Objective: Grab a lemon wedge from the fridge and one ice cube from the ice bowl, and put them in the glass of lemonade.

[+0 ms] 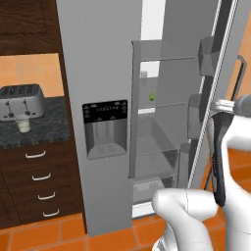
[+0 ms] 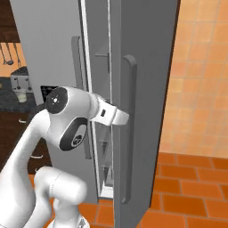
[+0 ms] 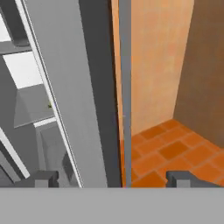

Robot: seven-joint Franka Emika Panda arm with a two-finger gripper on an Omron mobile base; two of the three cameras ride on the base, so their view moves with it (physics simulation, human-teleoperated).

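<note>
The fridge (image 1: pixel 98 88) stood with its right door (image 2: pixel 142 89) swung out toward the robot, its grey shelves laid bare, while the white arm (image 2: pixel 71 120) reached across the door's edge at handle height. In the hand view the tool (image 3: pixel 113 178) was spread wide, its two dark tips standing on either side of the door's long handle (image 3: pixel 125 87) without pinching it, and nothing was held. The risk from here was judged to lie chiefly with that door: left free, it could drift back toward the arm, or the arm's elbow could catch its edge or the handle when turning inward, since the opening looked narrow from the right base view. A reach to the shelves would also have to clear the door bins (image 1: pixel 208 54) hanging on the inside of the door. The lemon wedge (image 1: pixel 152 96), a tiny yellow-green piece, sat deep on a middle shelf (image 1: pixel 162 104) inside the fridge, well apart from the tool; so small a thing could easily be nudged backward or slip from between the tips if the approach came in off-centre. Far to the left, the glass of lemonade (image 1: pixel 23 125) waited on the dark surface (image 1: pixel 49 127) just in front of the toaster (image 1: pixel 21 100), still without its garnish, and close enough to the toaster that a careless drop could knock it.
</note>
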